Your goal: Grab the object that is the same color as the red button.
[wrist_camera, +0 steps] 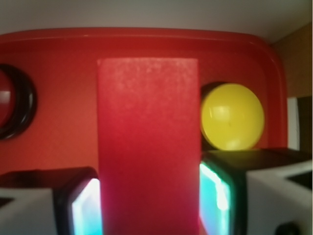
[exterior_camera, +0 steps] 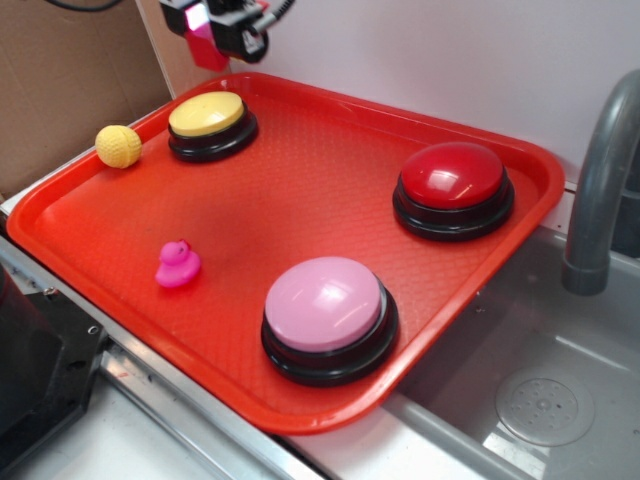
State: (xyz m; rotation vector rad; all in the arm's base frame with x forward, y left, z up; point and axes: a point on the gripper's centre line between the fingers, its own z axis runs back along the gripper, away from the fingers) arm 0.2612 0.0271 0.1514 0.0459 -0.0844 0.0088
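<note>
Though cut off above, tool (exterior_camera: 215, 25) around red block (wrist_camera: 148, 147).

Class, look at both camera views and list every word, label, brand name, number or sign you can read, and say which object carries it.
None: neither view shows readable text.
Glossy dark-red dome button, pink dome button, yellow dome button: plain tops.
Pink rubber duck, yellow knitted ball, red plastic tray: unmarked.
Matte red block held in the gripper: blank face, somewhat blurred in the wrist view.

red tray (exterior_camera: 300, 190), three dome buttons, pink duck (exterior_camera: 177, 266)
</note>
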